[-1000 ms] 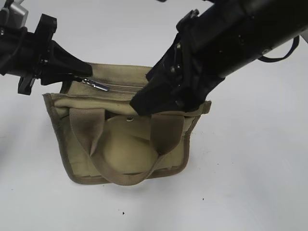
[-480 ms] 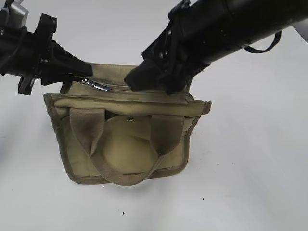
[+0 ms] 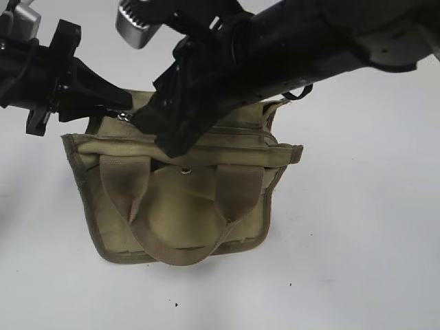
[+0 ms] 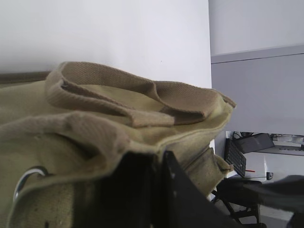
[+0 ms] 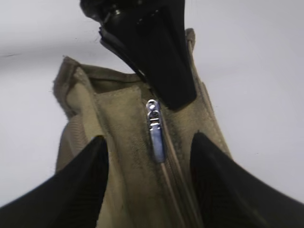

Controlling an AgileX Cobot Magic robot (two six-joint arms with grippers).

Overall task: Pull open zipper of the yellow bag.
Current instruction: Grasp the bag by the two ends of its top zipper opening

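The yellow bag stands on the white table, handle toward the camera. My left gripper is shut on the bag's upper left corner; in the left wrist view its jaws pinch folded canvas. My right gripper reaches across the bag's top and hides most of the pull tab in the exterior view. In the right wrist view its gripper is open, one finger on each side of the silver pull tab, not touching it. The zipper runs closed toward the camera. The left gripper holds the bag's far end.
One webbing handle hangs over the bag's front pocket, with a snap button between its ends. White table surrounds the bag. Beyond the table edge the left wrist view shows a keyboard and a chair.
My right arm has swung left along the bag's top, from its middle to over the pull tab. The left gripper and the bag have stayed put.
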